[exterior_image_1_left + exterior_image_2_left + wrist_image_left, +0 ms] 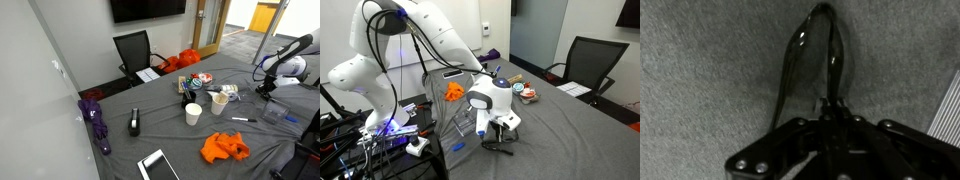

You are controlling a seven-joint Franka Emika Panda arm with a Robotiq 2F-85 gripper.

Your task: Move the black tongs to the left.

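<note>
The black tongs [818, 45] lie on the grey table cloth, with their joined looped end pointing away from my wrist camera. My gripper [830, 103] reaches down onto them, its fingertips closed tight on the right-hand arm of the tongs. In an exterior view the gripper [498, 138] stands low over the table near its edge, with the tongs [500, 148] dark beneath it. In an exterior view the gripper [266, 90] is at the far right of the table; the tongs are too small to make out there.
On the table stand two paper cups [193, 113] [220, 102], an orange cloth [224, 147], a black block with a white label [134, 122], a white pen [241, 119], a tablet [157, 165] and a purple umbrella [97, 120]. A black chair [582, 60] stands beyond the table.
</note>
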